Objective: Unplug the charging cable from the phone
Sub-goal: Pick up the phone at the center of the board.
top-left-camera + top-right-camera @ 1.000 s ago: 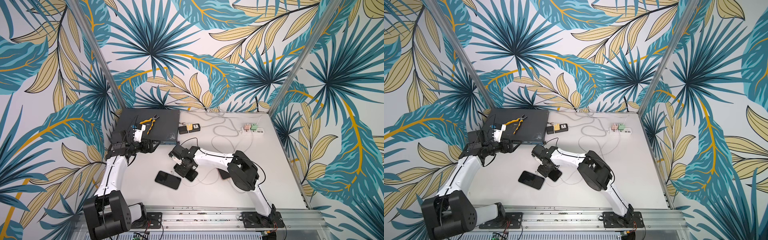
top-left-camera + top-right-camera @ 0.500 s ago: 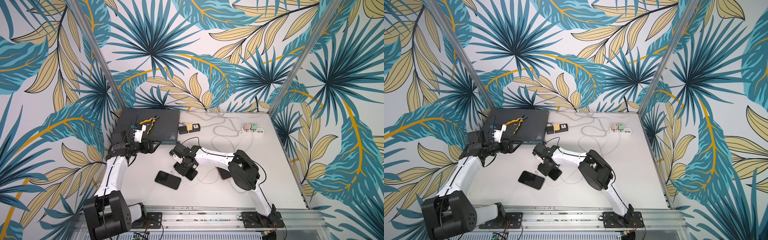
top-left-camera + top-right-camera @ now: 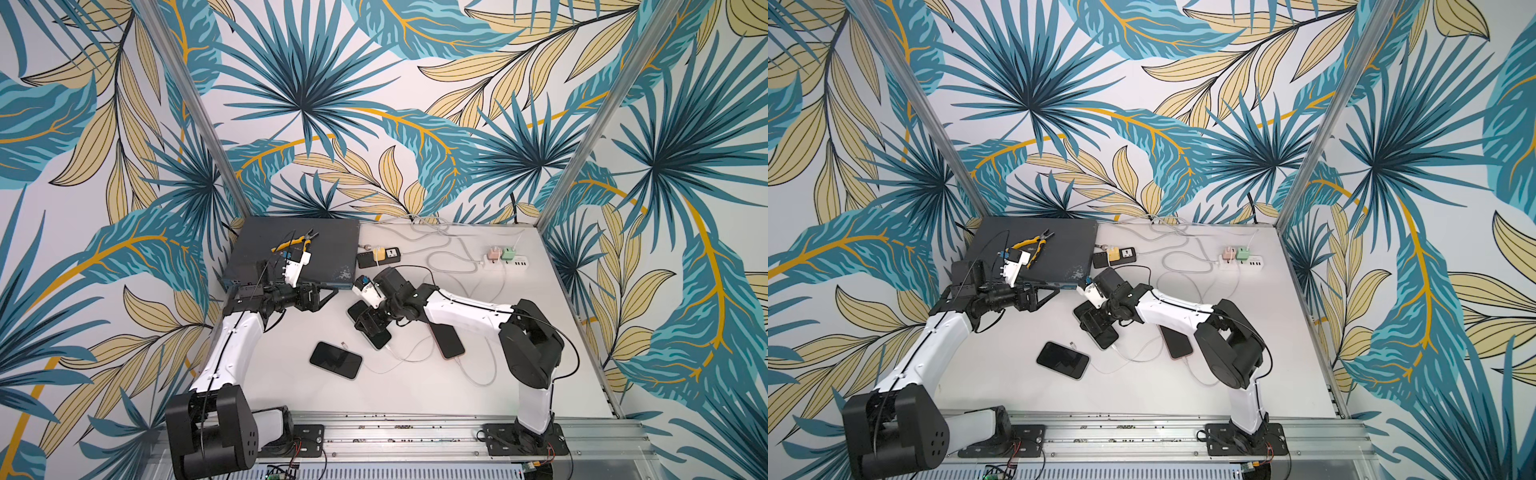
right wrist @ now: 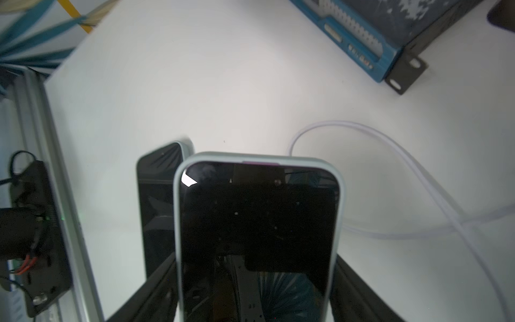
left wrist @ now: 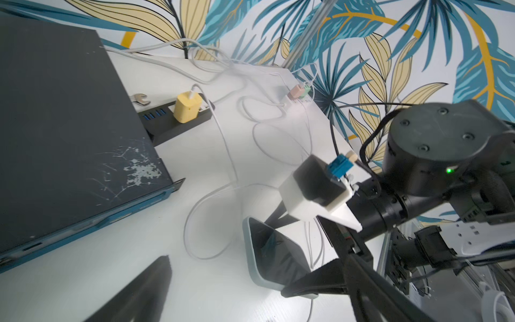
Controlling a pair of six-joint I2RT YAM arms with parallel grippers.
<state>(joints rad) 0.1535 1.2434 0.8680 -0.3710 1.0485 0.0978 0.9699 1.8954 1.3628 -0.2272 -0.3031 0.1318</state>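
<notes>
A phone (image 3: 376, 337) in a pale blue-grey case is held up above mid-table, dark screen up. My right gripper (image 3: 370, 323) is shut across its width; in the right wrist view its fingers (image 4: 156, 284) press both long sides of the phone (image 4: 256, 223). A white charging cable (image 3: 401, 357) leaves the phone's front-right end and loops over the table. The cable (image 4: 362, 133) runs behind the phone's end there, plug hidden. My left gripper (image 3: 322, 297) hovers open and empty a little to the phone's left; both fingers show, the phone (image 5: 267, 251) ahead of them.
A black phone (image 3: 336, 360) lies in front with a loose cable end (image 3: 343, 344) beside it. Another phone (image 3: 446, 340) lies under my right arm. A dark network switch (image 3: 332, 257) with pliers (image 3: 295, 243) sits back left. Power strips (image 3: 379, 255), (image 3: 505, 259) stand behind.
My right gripper has risen with the phone in it. The left arm has moved a little to the right.
</notes>
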